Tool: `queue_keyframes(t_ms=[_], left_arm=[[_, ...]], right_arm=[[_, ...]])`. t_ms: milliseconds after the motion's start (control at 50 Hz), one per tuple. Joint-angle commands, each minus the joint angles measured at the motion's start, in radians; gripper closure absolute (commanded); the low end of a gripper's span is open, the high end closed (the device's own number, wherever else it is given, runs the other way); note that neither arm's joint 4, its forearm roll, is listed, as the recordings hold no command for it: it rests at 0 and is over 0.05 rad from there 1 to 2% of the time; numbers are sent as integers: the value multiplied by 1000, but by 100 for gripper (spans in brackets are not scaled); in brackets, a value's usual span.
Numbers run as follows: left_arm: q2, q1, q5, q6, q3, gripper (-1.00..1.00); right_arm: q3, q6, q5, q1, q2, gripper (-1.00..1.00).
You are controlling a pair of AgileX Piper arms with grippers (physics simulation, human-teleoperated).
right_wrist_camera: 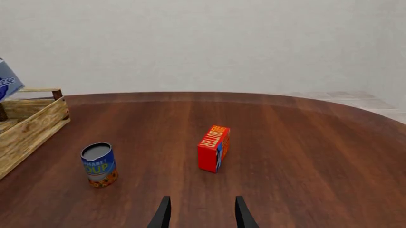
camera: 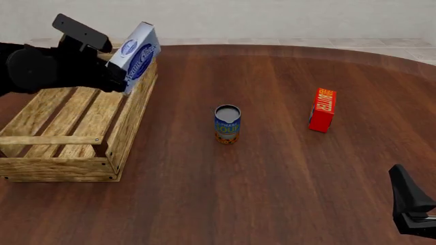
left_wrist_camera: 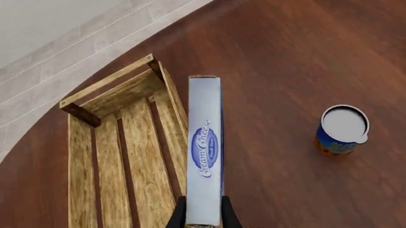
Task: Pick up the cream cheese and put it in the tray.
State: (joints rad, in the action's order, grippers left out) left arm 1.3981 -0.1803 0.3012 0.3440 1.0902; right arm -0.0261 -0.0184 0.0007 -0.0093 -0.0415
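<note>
Carry step: left gripper clamped on cream cheese, held aloft over tray right rim. Next — shift inward over slats, lower, release. Right gripper parted, empty.

My left end effector grips the cream cheese, tilted, above the tray's right wall near its far end. Blue can upright mid tabletop; red-orange box upright to its right. My right end effector low at right edge, clear of everything.
</note>
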Motion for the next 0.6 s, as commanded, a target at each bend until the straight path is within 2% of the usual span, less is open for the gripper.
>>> queue_keyframes(t_ms=[20, 440, 600], left_arm=[[-3, 69, 20, 16, 29, 100], [22, 173, 1, 38, 19, 100], [41, 198, -46, 61, -24, 100]], right_arm=[[1, 0, 0, 0, 1, -100], [0, -1, -3, -1, -3, -100], [-1, -1, 1, -1, -1, -100]])
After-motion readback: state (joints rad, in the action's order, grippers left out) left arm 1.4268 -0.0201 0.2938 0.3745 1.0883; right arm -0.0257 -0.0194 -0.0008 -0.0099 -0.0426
